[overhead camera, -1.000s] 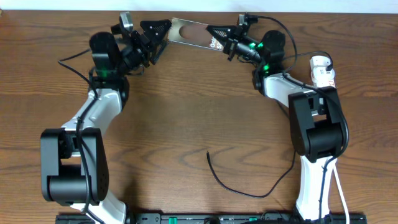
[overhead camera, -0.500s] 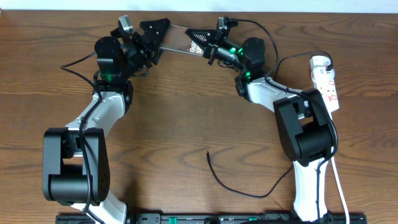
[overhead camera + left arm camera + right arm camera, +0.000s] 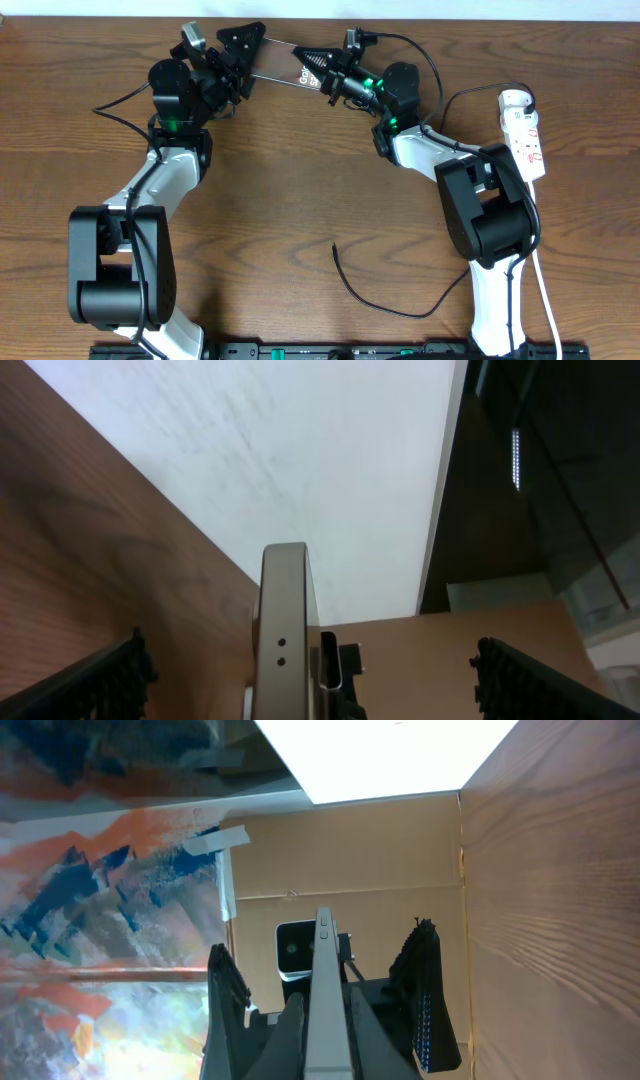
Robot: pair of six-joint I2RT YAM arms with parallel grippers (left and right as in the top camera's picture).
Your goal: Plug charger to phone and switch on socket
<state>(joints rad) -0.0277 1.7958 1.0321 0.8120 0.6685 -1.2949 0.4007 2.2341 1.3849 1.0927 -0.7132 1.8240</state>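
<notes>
Task stage: early. I judge neither step done; the phone is only being positioned.
Phone location: the phone (image 3: pixel 283 62) is at the far edge of the table (image 3: pixel 300 180), left of centre, spanning the gap between my two grippers. It appears held off the wood, roughly level.
Right gripper: my right gripper (image 3: pixel 318 68) is clamped narrow on the lettered end of the phone. The right wrist view shows the slab edge-on between my fingers (image 3: pixel 287 1032).
Left gripper: my left gripper (image 3: pixel 243 45) stands wide at the other end of the phone. In the left wrist view that end sits between my fingers (image 3: pixel 112 675), which stand well apart from it on both sides. It holds nothing.
Charger: the charger (image 3: pixel 365 300) lies loose on the near side of the table, right of centre. Its plug tip is free and well apart from the phone. Not plugged in.
Socket: the socket (image 3: pixel 527 135) lies at the far right, beside my right arm, with no gripper on it. I cannot tell the switch position.
Remaining: pick up the plug tip, seat it in the phone, press the socket switch.
Containers: none in view.
</notes>
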